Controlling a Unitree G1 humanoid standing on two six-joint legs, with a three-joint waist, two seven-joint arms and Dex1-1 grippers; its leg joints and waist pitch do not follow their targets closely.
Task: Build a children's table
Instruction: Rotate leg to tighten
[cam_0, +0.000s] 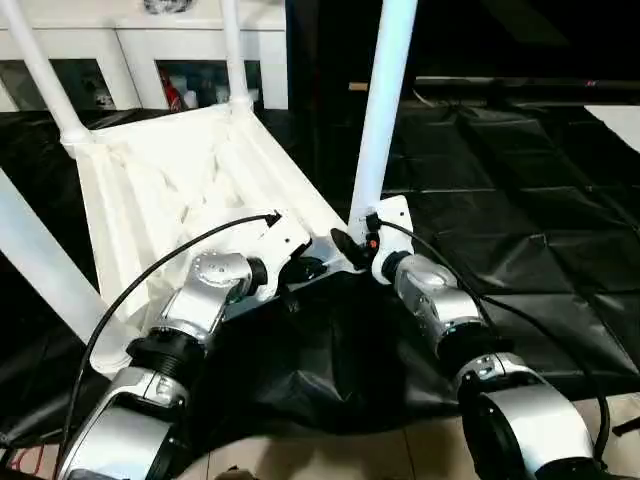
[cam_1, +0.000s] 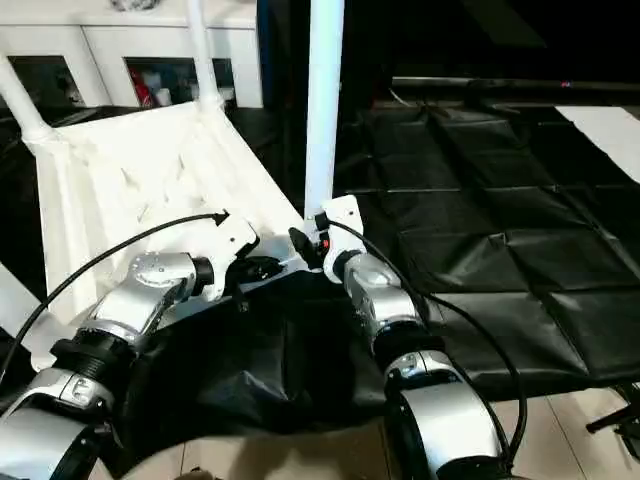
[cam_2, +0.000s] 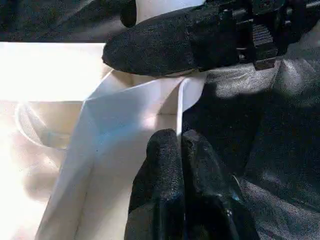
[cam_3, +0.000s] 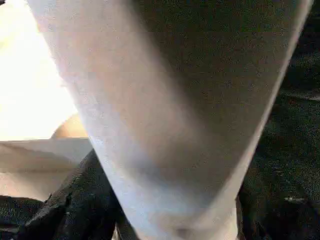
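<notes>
Table top (cam_0: 190, 190) lies upside down, ribbed underside up, on the black sheet (cam_0: 520, 250) covering the work table. Tube legs stand in its sockets; the near-right leg (cam_0: 383, 110) rises from the corner by the grippers. Left gripper (cam_2: 181, 150): fingers pressed together, seemingly pinching the thin rim of the top at its near edge. Right gripper (cam_0: 350, 248): jaws spread around the base of that leg; actual contact is hard to judge, view too close. White cabinet (cam_0: 150, 50) behind.
</notes>
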